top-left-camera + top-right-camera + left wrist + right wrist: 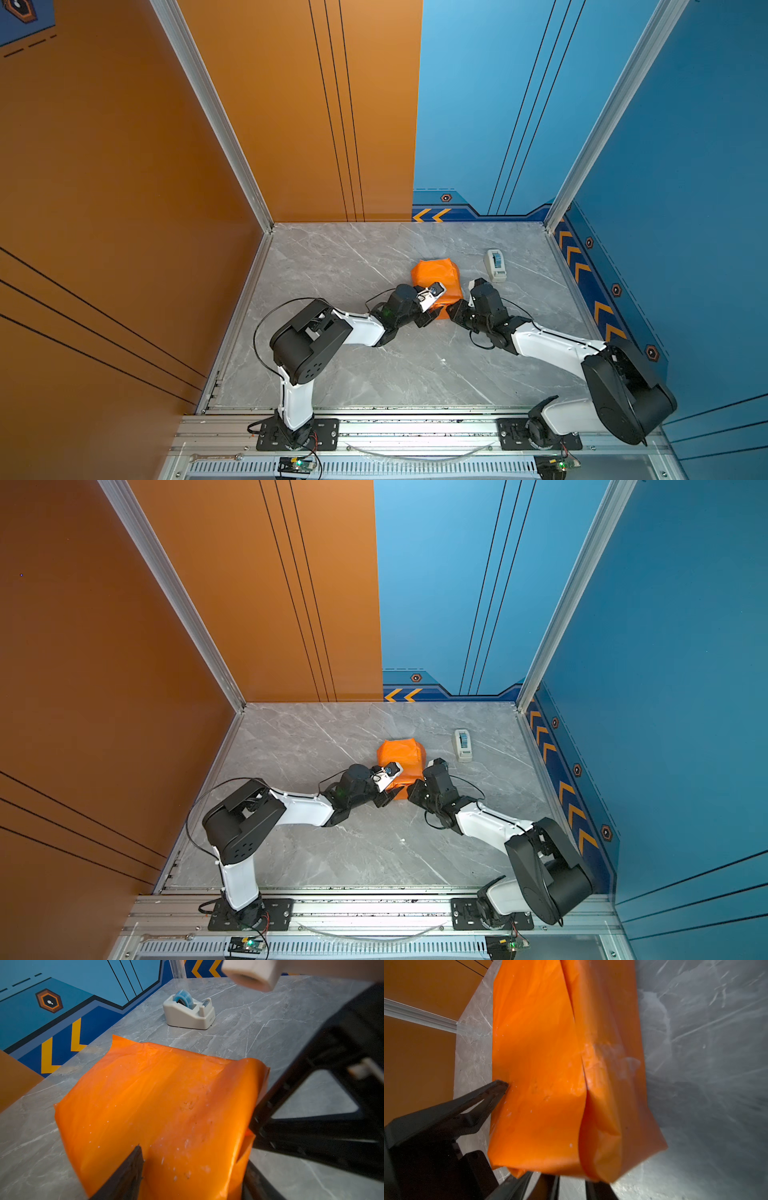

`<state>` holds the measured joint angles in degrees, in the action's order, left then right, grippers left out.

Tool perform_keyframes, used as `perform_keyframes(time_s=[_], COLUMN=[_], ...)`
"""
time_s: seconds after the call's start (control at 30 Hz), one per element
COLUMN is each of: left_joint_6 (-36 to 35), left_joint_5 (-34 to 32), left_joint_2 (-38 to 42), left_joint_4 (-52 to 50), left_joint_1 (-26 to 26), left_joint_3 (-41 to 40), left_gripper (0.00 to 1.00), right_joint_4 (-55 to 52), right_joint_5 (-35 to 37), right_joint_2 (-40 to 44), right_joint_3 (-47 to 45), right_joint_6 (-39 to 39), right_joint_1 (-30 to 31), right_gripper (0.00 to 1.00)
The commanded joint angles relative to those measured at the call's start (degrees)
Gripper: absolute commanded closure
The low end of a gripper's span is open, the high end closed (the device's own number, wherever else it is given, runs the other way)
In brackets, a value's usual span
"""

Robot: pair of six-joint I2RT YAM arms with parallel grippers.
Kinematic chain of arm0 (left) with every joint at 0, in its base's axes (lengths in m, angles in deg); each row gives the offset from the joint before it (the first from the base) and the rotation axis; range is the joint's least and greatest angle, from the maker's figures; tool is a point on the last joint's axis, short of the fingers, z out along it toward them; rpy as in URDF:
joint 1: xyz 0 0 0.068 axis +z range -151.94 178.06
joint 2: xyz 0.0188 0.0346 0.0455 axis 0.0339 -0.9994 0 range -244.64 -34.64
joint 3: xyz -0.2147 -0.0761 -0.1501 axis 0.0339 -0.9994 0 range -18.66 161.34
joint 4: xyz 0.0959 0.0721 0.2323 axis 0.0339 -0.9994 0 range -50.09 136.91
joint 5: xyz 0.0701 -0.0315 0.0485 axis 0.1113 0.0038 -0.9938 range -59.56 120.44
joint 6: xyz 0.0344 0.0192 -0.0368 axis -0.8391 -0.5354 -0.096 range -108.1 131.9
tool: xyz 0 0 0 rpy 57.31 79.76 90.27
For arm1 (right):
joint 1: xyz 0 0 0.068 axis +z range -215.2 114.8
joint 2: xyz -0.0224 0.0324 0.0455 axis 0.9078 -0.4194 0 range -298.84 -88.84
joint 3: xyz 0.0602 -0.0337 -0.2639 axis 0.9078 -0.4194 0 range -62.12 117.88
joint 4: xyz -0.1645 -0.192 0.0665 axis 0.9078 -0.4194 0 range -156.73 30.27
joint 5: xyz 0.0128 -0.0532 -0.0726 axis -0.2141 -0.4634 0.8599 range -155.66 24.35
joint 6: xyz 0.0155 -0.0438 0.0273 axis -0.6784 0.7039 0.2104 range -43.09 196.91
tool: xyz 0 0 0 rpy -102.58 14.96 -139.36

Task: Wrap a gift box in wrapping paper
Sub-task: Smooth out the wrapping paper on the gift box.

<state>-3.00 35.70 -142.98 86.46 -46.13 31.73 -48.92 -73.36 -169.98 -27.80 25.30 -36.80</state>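
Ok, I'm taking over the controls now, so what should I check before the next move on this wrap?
1. Box covered: ok, only orange paper shows.
2. End by the tools folded shut: not ok, it gapes in the right wrist view.
3. Left tool gripping the paper: cannot tell; jaws straddle it wide.
4. Right tool pinching the open end: cannot tell.
5. Dispenser out of the way: ok, stands apart from the paper.
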Motion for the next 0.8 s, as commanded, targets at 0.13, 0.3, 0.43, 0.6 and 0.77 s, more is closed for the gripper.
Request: perform_keyframes(time_s=[0.13,0.3,0.43,0.6,0.77], left_joint_6=[1.69,1.31,0.55,0.5,-0.13], left_joint_5=[2.42,3.87,3.96,4.41,3.6], left_joint_2=[-2.8,-1.96,-1.27,-0.61,-2.52], left_joint_4=[-8.76,-8.77,-8.79,-8.85,-10.5], left_joint_1=[1.12,1.91,2.3,2.18,1.76], left_joint_3=[-3.4,-4.05,-4.07,-3.15,-0.91], left_gripper=[0.24,0.23,0.25,0.26,0.31], right_joint_4=[3.76,3.27,3.25,3.46,4.44], right_joint_5=[3.4,3.62,3.75,3.49,3.57], right_joint_2=[-0.61,0.0,0.19,0.3,3.52], right_joint_3=[-1.17,-1.68,-1.82,-2.21,-3.95], right_joint_6=[-2.08,-2.17,-2.26,-2.48,-2.91], right_joint_1=[-0.47,-0.81,-0.82,-0.55,1.65], right_gripper=[0.76,0.76,0.76,0.76,0.7])
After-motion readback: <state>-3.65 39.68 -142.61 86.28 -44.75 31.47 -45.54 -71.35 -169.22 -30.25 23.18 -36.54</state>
